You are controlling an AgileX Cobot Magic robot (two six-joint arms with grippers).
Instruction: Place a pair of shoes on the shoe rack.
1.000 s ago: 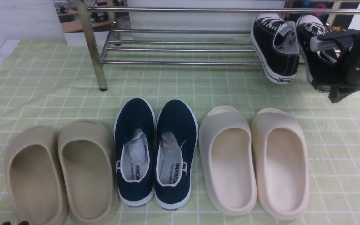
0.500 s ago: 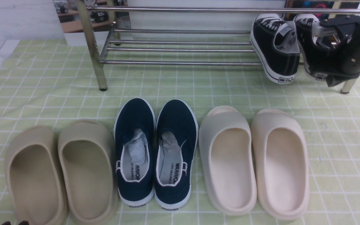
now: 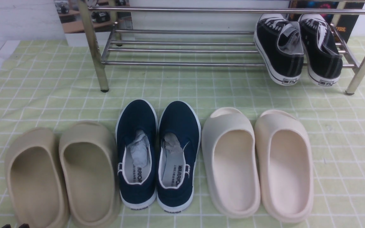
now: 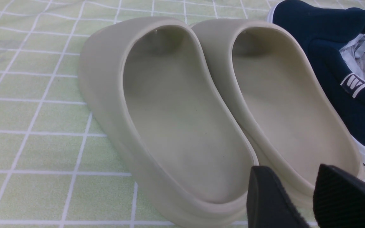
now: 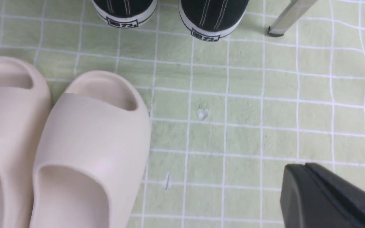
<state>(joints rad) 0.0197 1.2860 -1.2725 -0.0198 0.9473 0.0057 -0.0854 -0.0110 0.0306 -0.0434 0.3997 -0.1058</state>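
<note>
The right gripper (image 5: 306, 167) shows only as dark fingertips at the edge of its own wrist view, pressed together with nothing between them; the rest of it is cut off. The left gripper (image 4: 288, 169), also cropped in its wrist view, has its two fingers spread, a gap between them, in front of the heel ends of the taupe slides (image 4: 182, 120). In the front view, only a dark sliver of it peeks in at the bottom left corner, hard to make out. Beside those slides stand two navy slip-ons (image 3: 138, 193), crumpled stuffing hiding part of their insoles, then two cream slides (image 3: 233, 177), all on a green checked cloth (image 3: 344, 152). Beyond them is the chrome shoe rack (image 3: 182, 64), its top cut off by the frame. The black sneakers (image 3: 284, 63) rest side by side on its lower shelf, near the right end, toes toward the wall and heels overhanging the front bar. Their soles hide the bars beneath, and the right wrist view catches only their heels. Behind the rack, printed pictures (image 3: 84, 19) are partly covered by its legs and bars.
</note>
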